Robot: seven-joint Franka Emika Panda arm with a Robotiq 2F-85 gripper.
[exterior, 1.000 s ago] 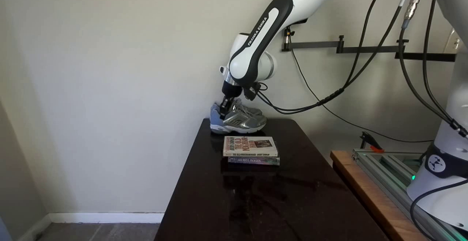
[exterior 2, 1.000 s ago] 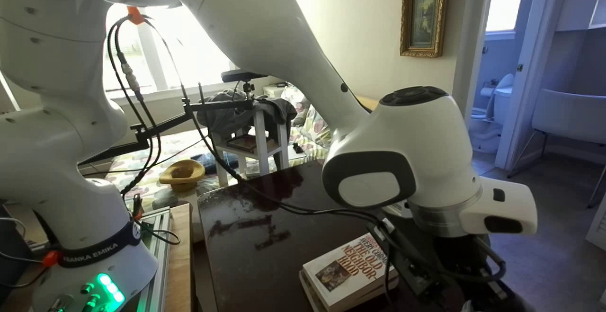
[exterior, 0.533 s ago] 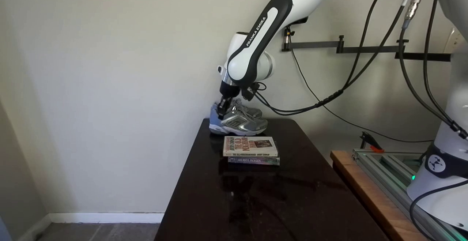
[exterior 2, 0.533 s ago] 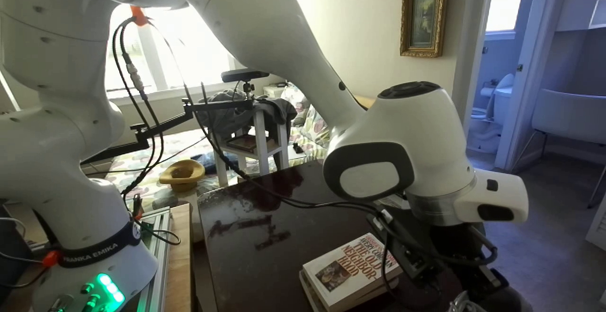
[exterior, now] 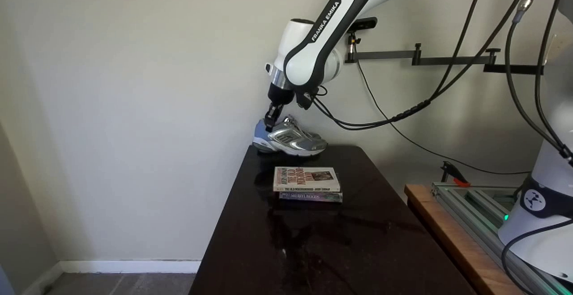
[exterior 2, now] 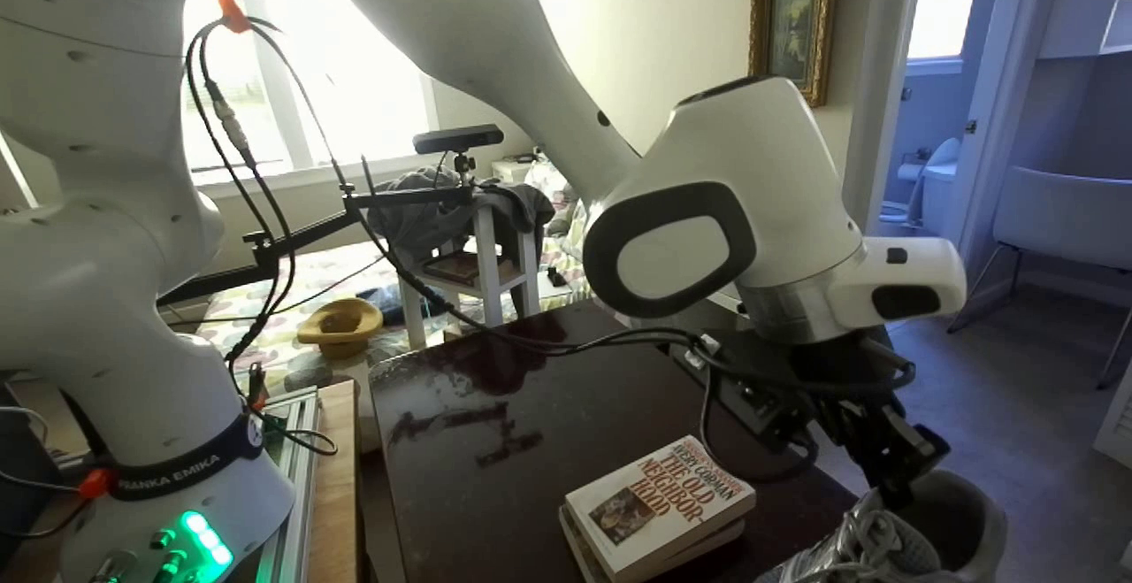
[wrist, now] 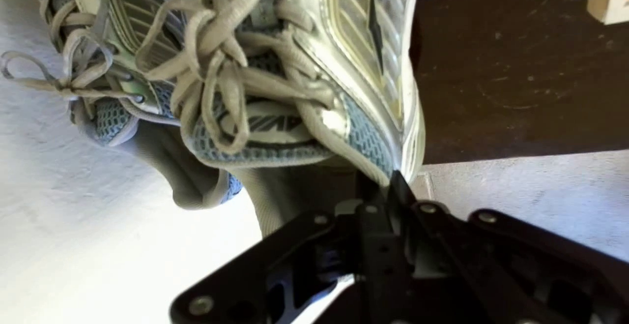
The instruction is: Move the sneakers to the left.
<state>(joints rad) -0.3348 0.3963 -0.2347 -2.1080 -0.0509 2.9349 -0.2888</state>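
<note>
The sneakers are a grey-silver pair with blue heels and white soles. The nearer sneaker [exterior: 291,139] is at the far end of the table in an exterior view, tilted with its heel up and apparently raised off the surface. It also shows at the bottom edge of an exterior view [exterior 2: 875,543], cut off. My gripper [exterior: 269,127] is shut on the side of its heel collar; the wrist view shows the fingertips [wrist: 381,184] pinching the collar rim of this sneaker [wrist: 354,68]. The second sneaker [wrist: 123,63] lies beside it in the wrist view and is mostly hidden elsewhere.
Two stacked books [exterior: 307,179] lie in front of the sneakers on the dark table [exterior: 250,250]; they also show in an exterior view [exterior 2: 659,512]. The table's edge [wrist: 521,158] runs close to the held heel. A wall stands behind the table. Cables hang from the arm.
The arm and gripper have risen, and the held sneaker has come up with them, heel tilted upward and slightly away from the books. The books have not moved.
</note>
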